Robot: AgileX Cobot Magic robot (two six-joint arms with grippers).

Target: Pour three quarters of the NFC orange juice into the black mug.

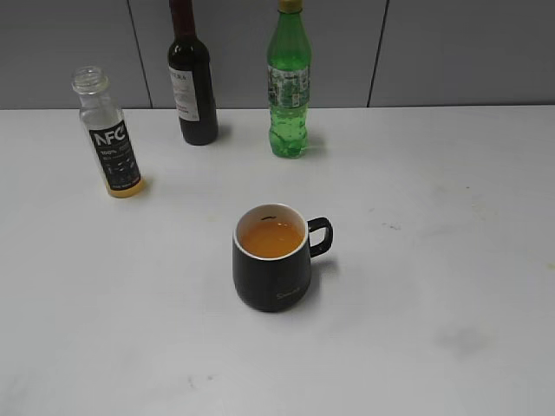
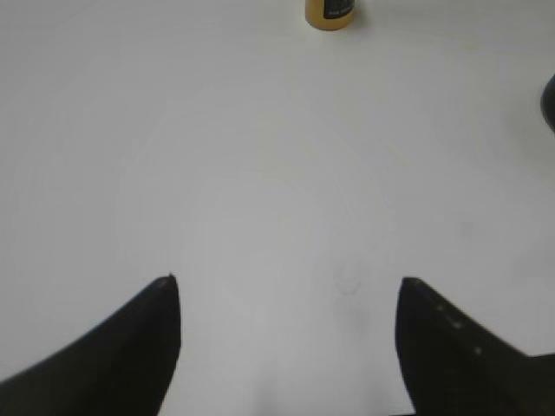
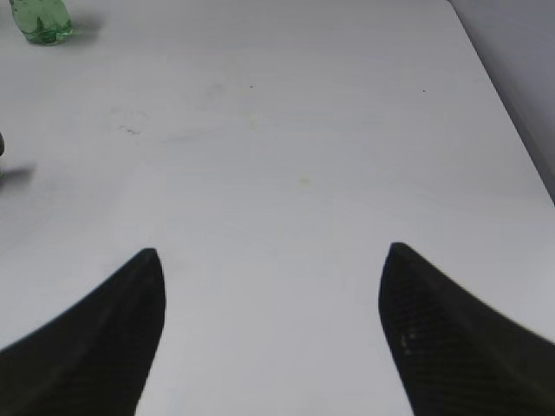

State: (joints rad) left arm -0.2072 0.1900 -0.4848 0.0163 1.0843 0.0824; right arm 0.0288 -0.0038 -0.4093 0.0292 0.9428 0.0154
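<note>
The squat matte mug (image 1: 272, 257) is sitting mid-table, holding orange liquid. The clear plastic juice bottle (image 1: 109, 134) is standing far left, nearly drained. Both grippers (image 2: 286, 290) (image 3: 270, 256) are hanging spread wide, empty.

White table (image 1: 451, 260), NFC orange juice (image 1: 108, 134), wine bottle (image 1: 192, 78), green soda bottle (image 1: 288, 87), black mug (image 1: 273, 257) mid-table

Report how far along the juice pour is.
Looks done. The black mug holds orange liquid near its rim, and the NFC orange juice stands upright on the table with only a shallow orange layer at its base. Nothing is in hand: the left end effector and right end effector are both open over bare tabletop. Only a little juice visibly remains in the bottle.
</note>
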